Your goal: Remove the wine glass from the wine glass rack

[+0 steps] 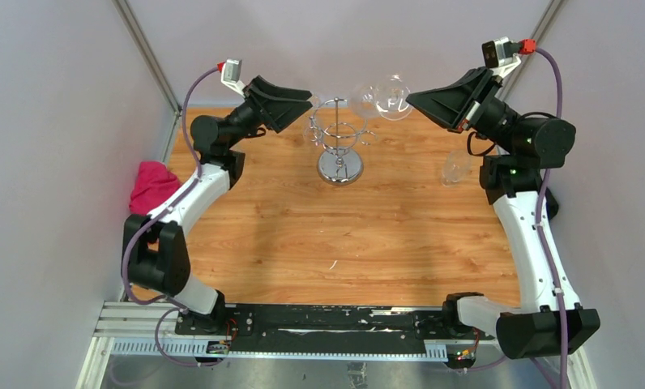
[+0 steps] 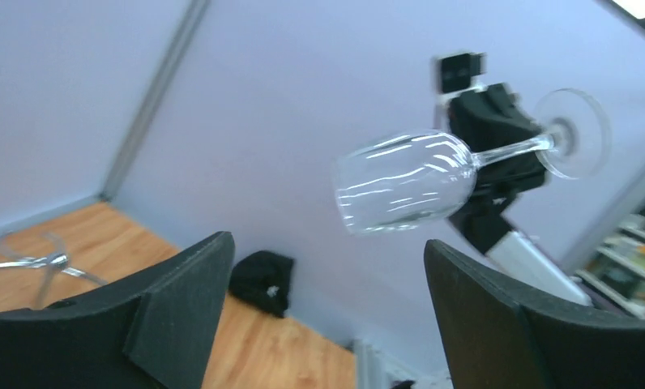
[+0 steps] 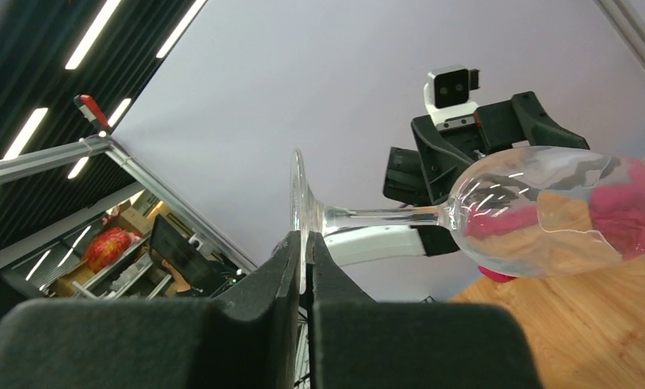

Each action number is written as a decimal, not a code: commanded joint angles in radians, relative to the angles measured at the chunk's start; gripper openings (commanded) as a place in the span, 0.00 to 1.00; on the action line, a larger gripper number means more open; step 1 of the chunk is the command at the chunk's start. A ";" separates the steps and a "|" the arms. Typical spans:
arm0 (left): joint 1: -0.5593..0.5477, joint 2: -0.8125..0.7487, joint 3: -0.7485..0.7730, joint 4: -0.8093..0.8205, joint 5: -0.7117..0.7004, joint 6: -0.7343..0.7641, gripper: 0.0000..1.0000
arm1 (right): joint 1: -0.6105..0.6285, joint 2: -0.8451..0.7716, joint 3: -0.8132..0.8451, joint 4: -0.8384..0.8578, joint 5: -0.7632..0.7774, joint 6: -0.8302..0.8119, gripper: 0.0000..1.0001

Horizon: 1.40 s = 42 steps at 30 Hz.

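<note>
Clear wine glass (image 1: pixel 388 97) hangs in the air at upper centre of the top view, just right of the ring top of the wine glass rack (image 1: pixel 340 146), over the far edge of the wooden table (image 1: pixel 303 235), bare wall behind. Foot pinched edge-on in the closed right gripper (image 1: pixel 416 99); long axis about level, foot to the right, bowl mouth pointing left toward the rack and the left gripper (image 1: pixel 299 104). Left gripper fingers spread wide, holding nothing, at the rack's upper left; second glass (image 1: pixel 455 167) stands at right, pink cloth (image 1: pixel 151 185) at the table's left edge.
</note>
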 commanded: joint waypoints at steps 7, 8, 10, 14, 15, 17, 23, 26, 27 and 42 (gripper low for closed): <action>0.031 0.103 0.009 0.675 0.140 -0.434 0.84 | 0.115 0.049 0.042 0.281 0.049 0.101 0.00; 0.031 0.099 0.007 0.676 0.140 -0.432 0.84 | 0.127 0.060 0.044 0.299 0.051 0.106 0.00; 0.031 0.099 0.006 0.675 0.139 -0.438 0.84 | 0.154 0.091 0.051 0.344 0.062 0.124 0.00; 0.031 0.104 -0.009 0.675 0.137 -0.444 0.85 | 0.201 0.143 0.062 0.431 0.086 0.157 0.00; 0.031 0.105 -0.013 0.675 0.136 -0.441 0.85 | 0.205 0.155 0.064 0.458 0.093 0.171 0.00; 0.032 0.109 -0.024 0.675 0.135 -0.437 0.85 | 0.210 0.170 0.069 0.502 0.100 0.197 0.00; 0.032 0.118 -0.028 0.676 0.130 -0.438 0.85 | 0.220 0.177 0.071 0.515 0.097 0.194 0.00; 0.032 0.098 -0.021 0.675 0.115 -0.455 0.85 | 0.223 0.181 0.056 0.577 0.112 0.206 0.00; 0.031 0.087 -0.019 0.675 0.111 -0.458 0.85 | 0.225 0.188 0.048 0.612 0.123 0.217 0.00; 0.031 -0.054 -0.042 0.675 0.113 -0.484 0.85 | 0.262 0.253 0.023 0.720 0.142 0.257 0.00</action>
